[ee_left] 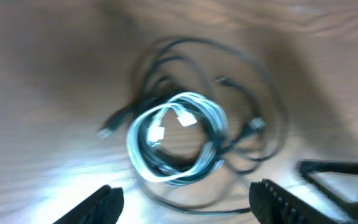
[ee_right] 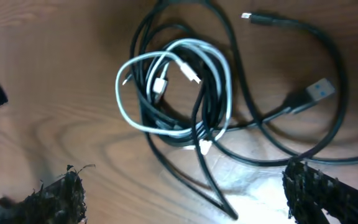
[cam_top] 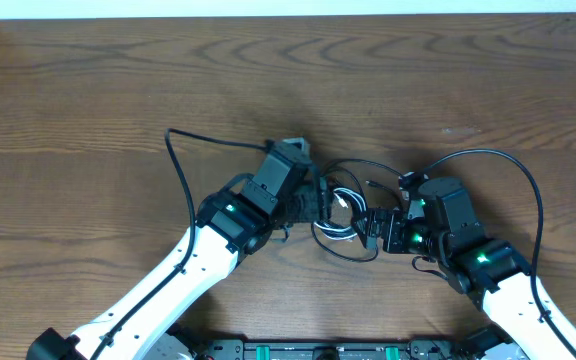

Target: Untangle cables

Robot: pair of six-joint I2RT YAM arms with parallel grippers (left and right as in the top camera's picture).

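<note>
Wood table [cam_top: 118, 80]. Both arms crowd the cables [cam_top: 340, 232] from either side. Overhead, the grippers cover part of the bundle; left wrist view is blurred. White cable [ee_right: 224, 81] is coiled w/ black cables [ee_right: 297, 101], flat on the table btwn the grippers. Left gripper [ee_left: 185, 202] is spread & empty; right gripper [ee_right: 188, 196] is wide apart, holding nothing.

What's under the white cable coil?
Black cables loop beneath and through the white cable, on the wood table. Where they cross under the coil is covered.
</note>
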